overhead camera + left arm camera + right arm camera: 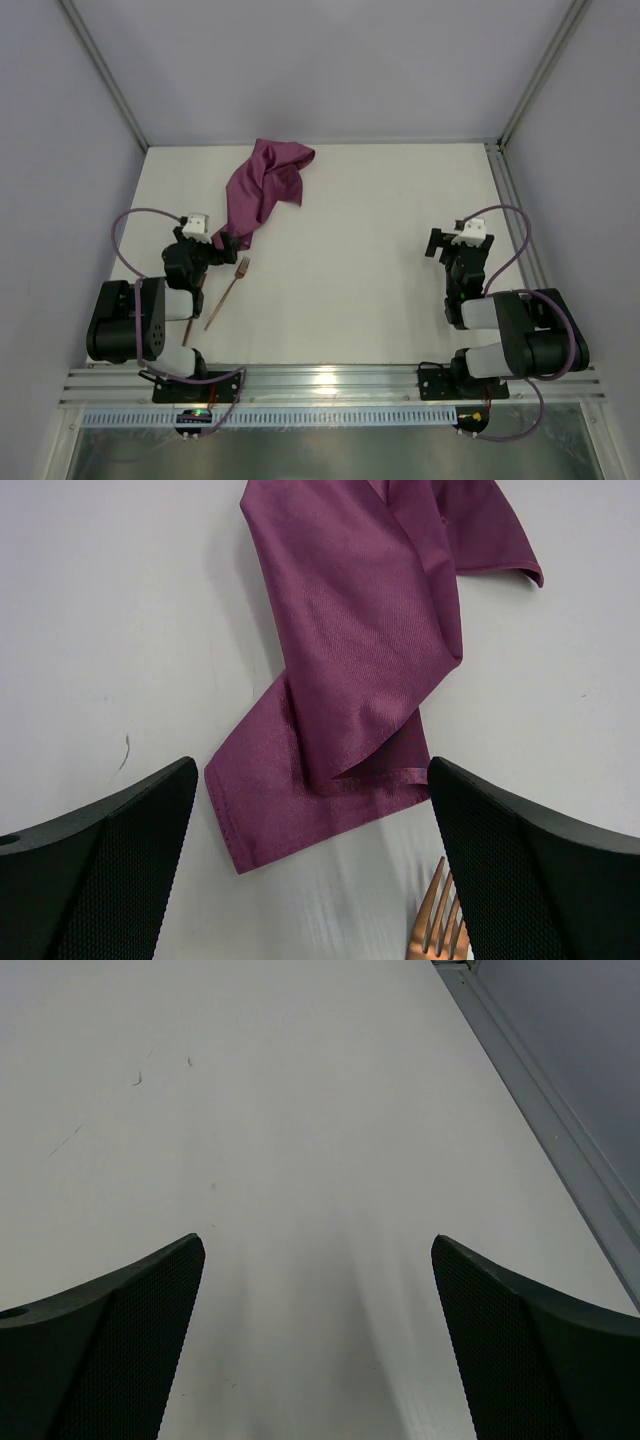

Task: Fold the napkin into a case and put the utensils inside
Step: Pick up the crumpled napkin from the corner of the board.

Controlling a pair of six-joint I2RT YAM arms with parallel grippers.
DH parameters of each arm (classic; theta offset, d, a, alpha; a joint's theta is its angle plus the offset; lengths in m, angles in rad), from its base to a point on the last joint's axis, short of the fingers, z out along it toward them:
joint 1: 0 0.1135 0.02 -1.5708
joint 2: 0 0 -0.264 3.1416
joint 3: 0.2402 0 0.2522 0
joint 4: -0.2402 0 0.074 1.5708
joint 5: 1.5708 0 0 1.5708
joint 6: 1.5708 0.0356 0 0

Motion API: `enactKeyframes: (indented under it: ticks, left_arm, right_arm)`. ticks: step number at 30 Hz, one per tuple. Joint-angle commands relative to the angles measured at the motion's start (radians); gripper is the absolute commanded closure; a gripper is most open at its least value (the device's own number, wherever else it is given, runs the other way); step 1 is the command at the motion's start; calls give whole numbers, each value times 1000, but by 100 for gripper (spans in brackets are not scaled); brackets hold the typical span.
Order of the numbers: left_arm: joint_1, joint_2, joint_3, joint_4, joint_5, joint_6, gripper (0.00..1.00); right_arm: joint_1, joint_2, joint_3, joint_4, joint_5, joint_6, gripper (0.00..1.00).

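Left fingers [110, 870] and right fingers [110, 1350]: both pairs spread wide, gripping nothing.
The left fingers hover above the near tip of the napkin [262, 190], which lies crumpled in a twisted strip on the far-left area of the desk [370, 250]. The fork [228, 290] lies just beside the left arm, tines toward the napkin, near but apart. A second copper utensil [188, 327] shows partly under that arm. The right fingers stand over the right side, well apart from the napkin.
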Motion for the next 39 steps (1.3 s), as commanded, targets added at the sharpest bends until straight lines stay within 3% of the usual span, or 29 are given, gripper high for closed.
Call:
enactKeyframes:
  ticks: [1,5,8,10,11,13,14,16,17,19,24,30,36,39]
  left_arm:
    - [1,-9,18,34,-13,8,1]
    - [1,-9,18,33,-13,8,1]
    - [1,-9,18,33,-13,7,1]
    - [10,-15,18,25,-9,-4,1]
    - [20,-80,39,-62,2,-10,1]
    - [37,-178,233,-372,60,31,1]
    - [40,-212,318,-719,85,66,1]
    - [37,-234,494,-947,172,149,1]
    - [37,-234,533,-1137,197,234,1]
    - [34,-234,576,-1322,224,379,2]
    - [-41,-190,567,-1408,59,524,1]
    - [-97,-15,694,-1414,-19,427,13]
    - [-169,97,739,-1331,-114,398,14]
    - [-170,166,774,-1285,-156,363,22]
  right_arm:
    - [-9,-15,33,34,-12,17,1]
    - [-12,-59,65,-35,-38,14,1]
    - [-14,-168,191,-326,-73,1,1]
    - [-14,-223,274,-513,-65,101,1]
    - [-15,-275,297,-550,-99,122,1]
    - [-12,-312,387,-670,-244,150,1]
    - [-11,-329,424,-716,-271,170,1]
    - [13,-335,523,-863,-318,193,1]
    - [29,-338,551,-902,-312,196,1]
    - [84,-352,585,-983,-293,193,2]
    - [188,-384,573,-997,-291,198,2]
    - [250,-349,593,-1022,-332,221,3]
    - [261,-349,558,-1017,-348,236,3]
    - [262,-338,552,-1014,-366,239,4]
